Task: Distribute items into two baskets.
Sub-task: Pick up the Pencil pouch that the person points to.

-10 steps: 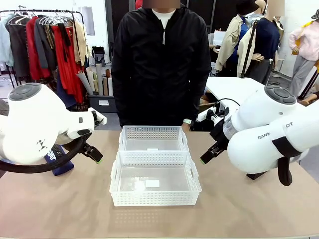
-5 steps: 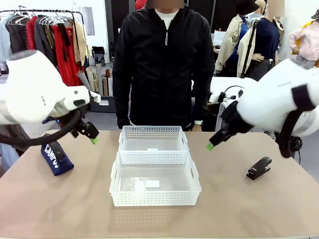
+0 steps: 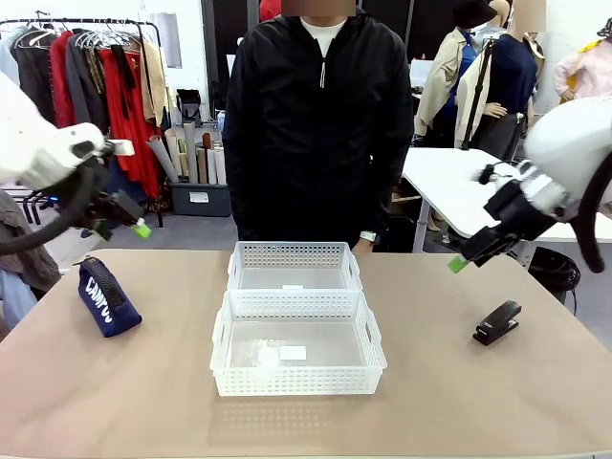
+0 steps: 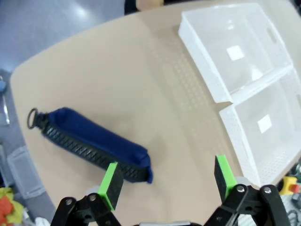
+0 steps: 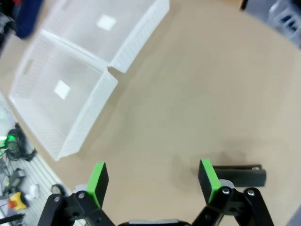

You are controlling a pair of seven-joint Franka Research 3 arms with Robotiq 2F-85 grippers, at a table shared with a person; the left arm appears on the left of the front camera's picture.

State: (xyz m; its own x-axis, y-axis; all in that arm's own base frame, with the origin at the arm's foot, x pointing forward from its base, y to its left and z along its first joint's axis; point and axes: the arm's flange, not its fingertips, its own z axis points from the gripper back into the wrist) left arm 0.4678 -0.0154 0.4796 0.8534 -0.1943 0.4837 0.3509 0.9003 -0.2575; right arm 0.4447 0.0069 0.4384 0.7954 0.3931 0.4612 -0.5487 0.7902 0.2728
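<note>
Hovering above the bench's left end, left hand (image 3: 134,226) is well clear of the surface. Right hand (image 3: 463,260) does the same over the right end. Front view gives one green pad per hand, so the gap can't be read there. Wrist views settle it: left hand (image 4: 167,175) and right hand (image 5: 153,176) each have both pads spread wide, with nothing held.

Navy pouch (image 3: 107,295) lies on the bench left of the baskets, apart from them, white lettering facing the front camera. Left wrist view shows what the front doesn't: the pouch (image 4: 94,143) from above, black zipper along its length, ring pull at the end away from the baskets, its other end just ahead of one pad.

Black stapler (image 3: 497,322) sits on the bench right of the baskets, well apart. In the right wrist view the stapler (image 5: 240,175) is blurred, just beside one pad.

Near basket (image 3: 296,382) and far basket (image 3: 295,254) touch along their long sides at mid-bench. Wrist views look down into them: near basket (image 4: 235,141) (image 5: 89,122) and far basket (image 4: 197,56) (image 5: 141,42) each hold a white label.

Person in a black jacket stands at the far edge.
</note>
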